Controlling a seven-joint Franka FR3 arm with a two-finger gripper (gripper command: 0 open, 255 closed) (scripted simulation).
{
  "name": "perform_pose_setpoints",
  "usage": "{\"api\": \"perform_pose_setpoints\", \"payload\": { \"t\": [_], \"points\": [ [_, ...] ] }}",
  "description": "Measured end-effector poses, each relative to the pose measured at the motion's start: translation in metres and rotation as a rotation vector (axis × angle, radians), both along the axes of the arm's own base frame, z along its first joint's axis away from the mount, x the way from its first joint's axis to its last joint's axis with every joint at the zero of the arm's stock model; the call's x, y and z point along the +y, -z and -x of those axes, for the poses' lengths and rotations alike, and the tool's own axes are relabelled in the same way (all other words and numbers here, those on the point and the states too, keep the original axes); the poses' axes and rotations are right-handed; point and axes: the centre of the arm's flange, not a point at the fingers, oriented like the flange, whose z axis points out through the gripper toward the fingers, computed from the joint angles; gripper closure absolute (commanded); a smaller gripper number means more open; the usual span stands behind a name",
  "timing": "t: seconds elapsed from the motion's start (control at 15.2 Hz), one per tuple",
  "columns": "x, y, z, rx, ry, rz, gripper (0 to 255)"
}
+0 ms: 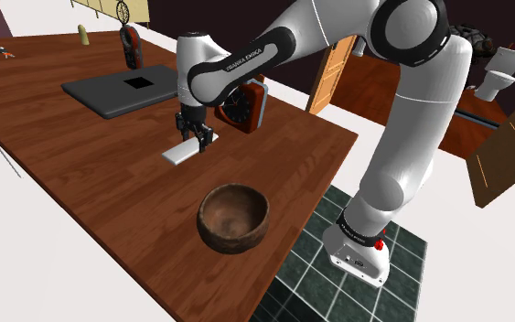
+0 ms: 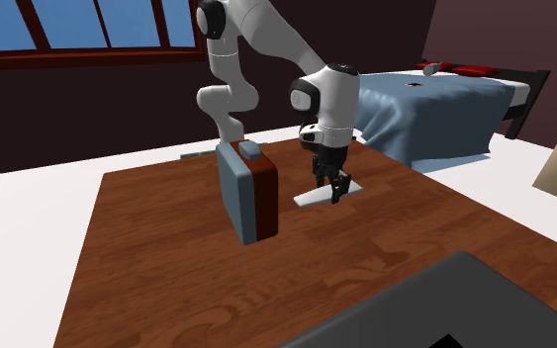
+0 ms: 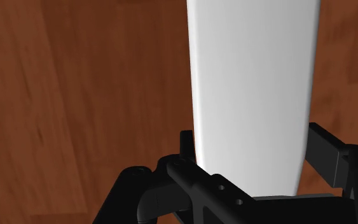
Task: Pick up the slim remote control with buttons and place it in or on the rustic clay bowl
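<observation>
Shoulder view: my gripper (image 1: pixel 194 137) is down on the wooden table (image 1: pixel 81 183), at one end of the single white remote (image 1: pixel 180 153). The remote lies flat, and I see no buttons drawn on it. The one brown bowl (image 1: pixel 234 217) stands apart from it, toward the table's near edge, with nothing inside. I also count one flat grey device (image 1: pixel 123 91) and one red-brown clock (image 1: pixel 243 102), the clock just behind the wrist.

Second exterior view: the remote rests on the wood with the hand straddling one end. The clock's case stands just beside it, on this view's left.

Wrist view: the two black fingers (image 3: pixel 187 149) press against the remote's long edges, so I read the hand as clenched on it, with the table close beneath.

I judge the grasp to be the step in hand, with nothing lifted yet. Next I want a straight lift clear of the wood, a carry over to the bowl above its rim, then a gentle lowering and release. Held near one end, the remote may tip
</observation>
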Motion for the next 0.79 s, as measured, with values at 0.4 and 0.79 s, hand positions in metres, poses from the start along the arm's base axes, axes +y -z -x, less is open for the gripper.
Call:
{"api": "perform_pose_setpoints", "payload": {
  "t": [0.4,0.79],
  "points": [
    [0.000,-0.026,0.000,0.000,0.000,0.000,255],
    [0.000,-0.058,0.000,0.000,0.000,0.000,255]
  ]
}}
